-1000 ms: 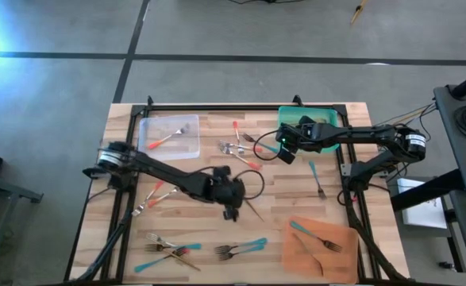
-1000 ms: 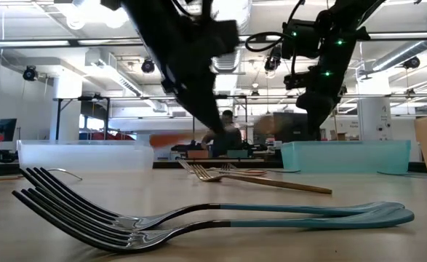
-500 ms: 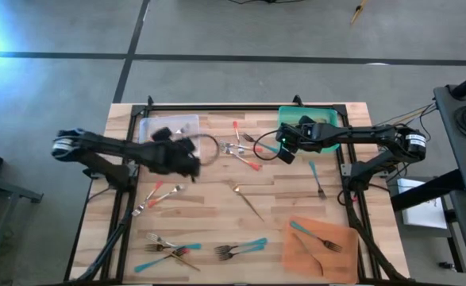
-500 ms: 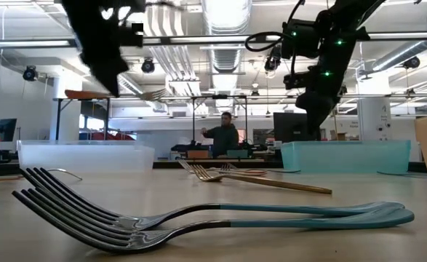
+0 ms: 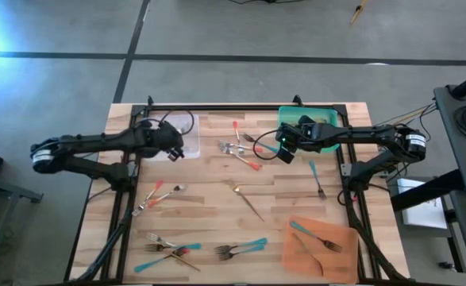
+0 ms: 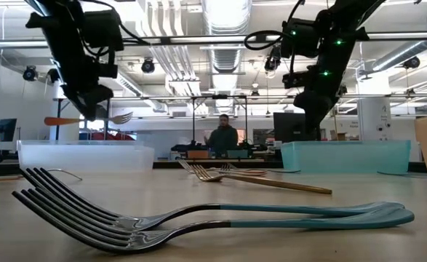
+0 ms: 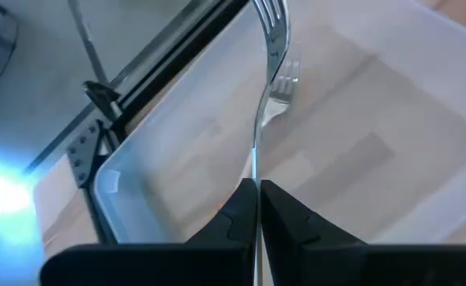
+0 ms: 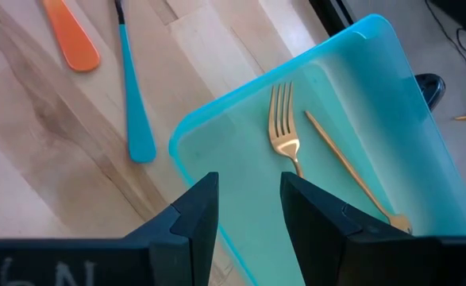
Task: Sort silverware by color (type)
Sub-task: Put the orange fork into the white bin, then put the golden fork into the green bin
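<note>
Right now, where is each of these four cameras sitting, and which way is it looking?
High view: above the table, looking straight down; both arms show, left gripper over the clear tray.
Low view: at table-top height, looking level across teal-handled forks into the room; arms hang from above.
Left wrist view: on the left arm, looking past its shut fingers at a held fork above the clear tray.
Right wrist view: on the right arm, past open fingers into the green tray.
Shared: the high and left wrist views both show the clear tray.
</note>
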